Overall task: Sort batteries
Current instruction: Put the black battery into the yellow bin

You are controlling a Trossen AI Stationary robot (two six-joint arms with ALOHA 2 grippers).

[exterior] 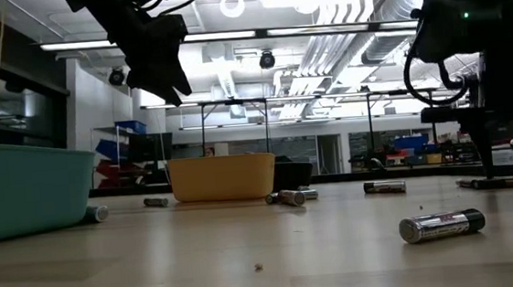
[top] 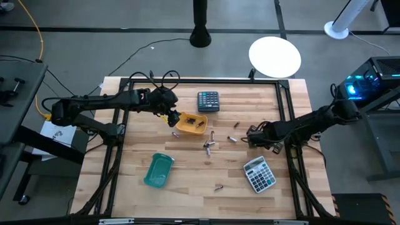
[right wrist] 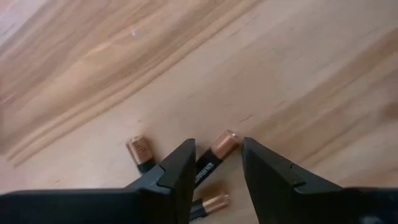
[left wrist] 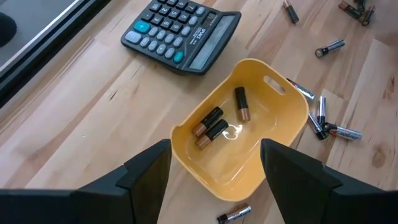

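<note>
My left gripper (top: pixel 170 117) hangs open and empty above the near-left rim of a yellow bin (top: pixel 190 124); the bin (left wrist: pixel 273 130) holds three copper-ended batteries (left wrist: pixel 210 126). My right gripper (top: pixel 253 135) is down at the table on the right and open. Its fingers stand on either side of a copper-ended battery (right wrist: pixel 214 154) that lies on the wood, with two more batteries (right wrist: pixel 138 151) close beside it. Loose batteries (top: pixel 209 145) lie on the table's middle, and one (top: pixel 219 186) lies nearer the front. My right gripper points down over the battery's dark body (right wrist: pixel 204 169), which runs in between the two fingers and lies flat on the table. The fingers stand wider than the battery. I cannot tell whether one finger (right wrist: pixel 180 167) touches it.
A teal bin (top: pixel 158 170) stands at the front left. A dark calculator (top: pixel 208 100) lies behind the yellow bin, and a grey calculator (top: pixel 259 174) lies at the front right. In the low view a battery (exterior: pixel 442 225) lies near the front.
</note>
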